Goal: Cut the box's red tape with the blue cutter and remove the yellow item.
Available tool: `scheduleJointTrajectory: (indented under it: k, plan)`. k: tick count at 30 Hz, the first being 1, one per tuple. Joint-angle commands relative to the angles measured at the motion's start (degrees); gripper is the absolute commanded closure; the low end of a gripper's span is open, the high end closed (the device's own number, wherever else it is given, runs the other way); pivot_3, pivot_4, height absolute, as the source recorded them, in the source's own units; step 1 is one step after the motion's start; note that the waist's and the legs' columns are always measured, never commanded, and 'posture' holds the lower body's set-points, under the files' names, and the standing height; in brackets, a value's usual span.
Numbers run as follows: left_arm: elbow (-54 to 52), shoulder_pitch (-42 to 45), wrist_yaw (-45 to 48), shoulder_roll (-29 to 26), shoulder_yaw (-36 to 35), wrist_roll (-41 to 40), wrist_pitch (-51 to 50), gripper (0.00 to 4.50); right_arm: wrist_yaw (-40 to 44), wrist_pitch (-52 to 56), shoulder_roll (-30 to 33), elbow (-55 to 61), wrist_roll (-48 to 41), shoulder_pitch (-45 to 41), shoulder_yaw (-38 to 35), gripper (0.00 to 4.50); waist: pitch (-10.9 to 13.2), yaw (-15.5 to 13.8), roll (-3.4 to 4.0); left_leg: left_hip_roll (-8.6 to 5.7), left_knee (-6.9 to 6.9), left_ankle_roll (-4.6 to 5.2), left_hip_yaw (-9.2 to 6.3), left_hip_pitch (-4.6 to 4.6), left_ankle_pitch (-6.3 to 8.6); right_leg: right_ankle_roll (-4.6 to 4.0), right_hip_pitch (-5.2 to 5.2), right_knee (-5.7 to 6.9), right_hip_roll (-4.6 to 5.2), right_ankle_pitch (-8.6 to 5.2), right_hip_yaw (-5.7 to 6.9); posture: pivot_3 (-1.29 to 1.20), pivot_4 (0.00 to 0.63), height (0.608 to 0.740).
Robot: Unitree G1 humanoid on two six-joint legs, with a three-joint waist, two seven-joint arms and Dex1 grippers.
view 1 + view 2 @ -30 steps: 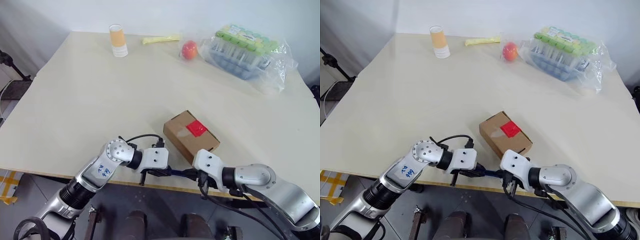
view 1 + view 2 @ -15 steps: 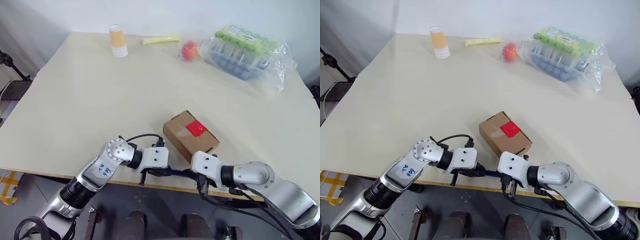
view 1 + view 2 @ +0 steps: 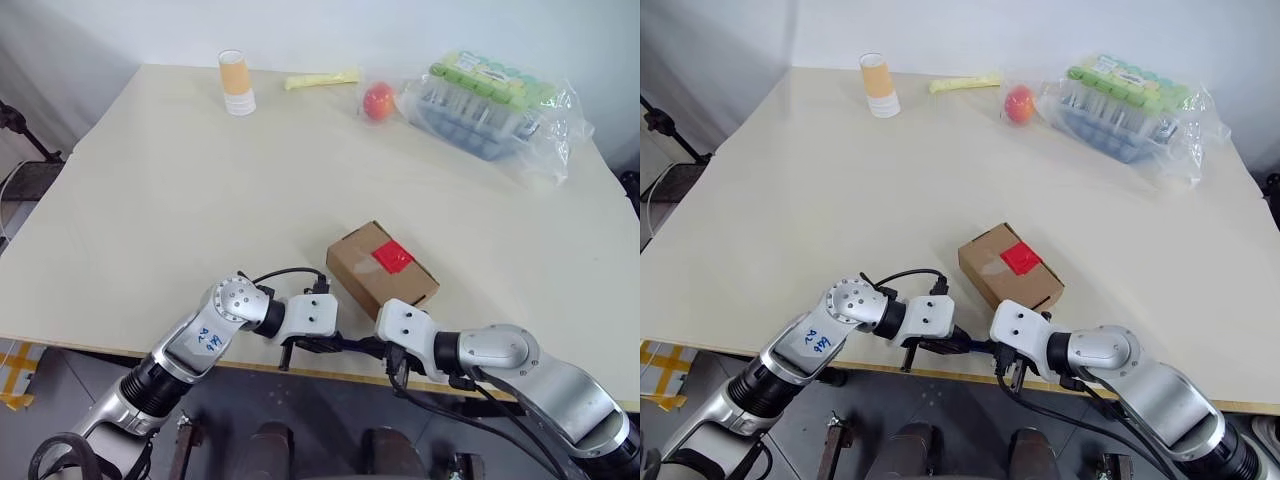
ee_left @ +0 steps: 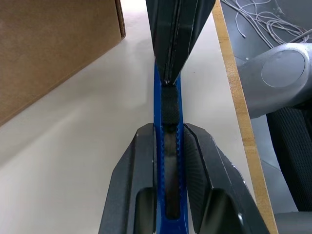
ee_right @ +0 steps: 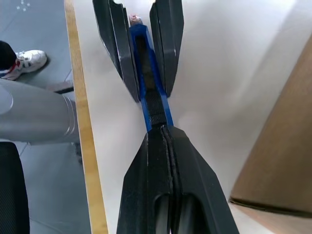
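Pale cream and wide, the surface (image 3: 180,190) runs from a grey wall down to a wooden front edge. At its far right corner lies a clear plastic bag of green-capped tubes (image 3: 492,102), with a red-orange round fruit (image 3: 377,100) just beside it, a long pale yellow strip (image 3: 322,78) further along, and an orange-and-white cup (image 3: 236,82) standing upright near the far left.

Close to the front edge sits the box (image 3: 382,272), a small brown carton turned at an angle, closed, with the red tape (image 3: 393,256) as a square patch on its top face.

Just in front of the box, over the surface's front edge, the two arms meet. The left hand (image 4: 169,146) grasps the blue cutter (image 4: 167,109) across its slim body. The right hand (image 5: 161,134), fingers clenched tight together, pushes against the cutter's black slider. The cutter lies between them, beside the box and apart from it.
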State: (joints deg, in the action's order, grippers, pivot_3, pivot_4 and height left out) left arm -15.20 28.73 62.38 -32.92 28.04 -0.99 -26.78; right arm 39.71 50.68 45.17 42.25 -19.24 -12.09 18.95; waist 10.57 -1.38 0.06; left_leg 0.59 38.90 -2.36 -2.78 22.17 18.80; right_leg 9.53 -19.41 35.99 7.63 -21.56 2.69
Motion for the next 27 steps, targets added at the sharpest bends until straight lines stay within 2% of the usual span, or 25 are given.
scheduleJointTrajectory:
  k: [1,6,9,11,12,15,16,18,20,22,24,27]
  plan:
    - [-0.04,0.31,0.29,0.64,1.51,0.46,0.18,4.06,0.64,0.43,-0.77,0.17,-0.59,0.84,1.46,4.5,0.0,0.0,0.0,0.0,0.0,0.0,0.0,0.0,0.0,0.0,0.0,0.0,0.0,0.0,0.0,0.0,0.15,0.74]
    - [0.31,0.15,0.54,0.75,1.17,0.24,1.02,4.06,2.75,-1.62,-0.84,1.36,-2.81,2.28,-1.01,4.5,0.0,-0.05,0.0,0.0,0.0,0.0,0.0,0.0,0.0,0.0,0.0,0.0,0.0,0.0,0.0,0.0,0.15,0.74]
    - [0.92,-1.23,0.05,0.93,-1.58,-1.3,6.78,4.06,5.49,-2.93,-0.85,3.82,-8.56,4.41,-7.87,4.5,0.01,-0.03,0.0,0.0,-0.01,0.0,0.0,0.03,0.0,0.0,-0.02,-0.02,0.0,0.0,0.0,0.0,0.15,0.74]
    - [1.83,-3.06,0.05,1.16,-5.38,-3.96,14.94,4.06,6.19,-0.44,-1.57,5.31,-17.15,6.12,-16.1,4.5,0.01,0.03,-0.01,0.0,-0.01,0.0,0.0,0.07,0.0,0.0,-0.05,-0.02,0.01,0.0,0.0,0.0,0.15,0.74]
    - [2.16,-4.57,1.39,0.13,-7.63,-5.61,20.54,4.06,5.84,1.92,-1.67,5.7,-25.46,6.63,-21.74,4.5,0.01,0.17,-0.01,0.02,-0.01,0.0,0.0,0.06,0.0,0.0,-0.05,-0.01,0.0,0.0,0.0,0.0,0.15,0.74]
    - [2.76,-8.68,6.46,-2.3,-13.88,-11.31,35.49,4.06,1.1,4.6,0.49,4.67,-48.07,5.6,-33.64,3.98,0.02,0.68,0.01,0.15,-0.03,0.0,0.02,0.03,0.0,-0.08,-0.05,-0.01,-0.05,0.05,0.04,0.0,0.15,0.74]
    - [2.55,-9.66,6.35,-2.39,-16.19,-12.86,38.58,4.06,-2.45,5.24,2.33,3.45,-54.68,4.79,-35.73,3.62,0.03,0.7,0.03,0.18,-0.03,-0.01,0.03,0.0,0.0,-0.12,-0.03,-0.01,-0.04,0.07,0.06,0.0,0.15,0.74]
    - [3.58,-10.21,4.4,-2.43,-19.79,-12.02,47.18,4.06,-9.86,5.45,7.78,0.4,-68.89,4.51,-37.97,2.95,0.05,0.61,0.04,0.17,0.01,0.0,0.04,0.0,0.0,-0.15,0.02,-0.05,-0.02,0.08,0.08,0.0,0.15,0.74]
    - [5.34,-9.24,2.55,-2.02,-21.56,-10.4,51.97,4.06,-16.58,4.53,12.83,-2.18,-79.28,4.54,-38.06,2.25,0.06,0.19,0.02,0.15,0.05,0.01,0.05,0.0,-0.01,-0.15,0.09,-0.14,-0.01,0.09,0.12,0.0,0.15,0.74]
    - [7.12,-7.55,0.01,-1.23,-22.42,-8.48,54.01,4.06,-22.7,3.17,16.56,-4.25,-86.63,4.05,-36.4,1.62,0.07,-0.18,0.02,0.12,0.09,0.04,0.05,0.01,0.01,-0.11,0.12,-0.16,0.02,0.11,0.13,0.0,0.15,0.74]
    - [8.56,-5.7,-2.28,0.01,-22.29,-7.11,55.05,4.06,-29.42,1.93,18.3,-5.35,-90.14,1.81,-31.97,0.93,0.09,-0.11,-0.04,0.09,0.11,0.07,0.05,0.02,0.02,-0.07,0.12,-0.15,0.04,0.13,0.14,0.0,0.15,0.74]
    - [10.3,-3.45,-3.33,1.29,-20.55,-5.38,56.5,4.06,-37.0,0.14,17.61,-6.14,-92.65,-1.83,-25.57,0.07,0.1,0.05,-0.05,0.1,0.1,0.08,0.06,0.03,0.02,-0.07,0.06,-0.12,0.02,0.14,0.14,0.0,0.15,0.74]
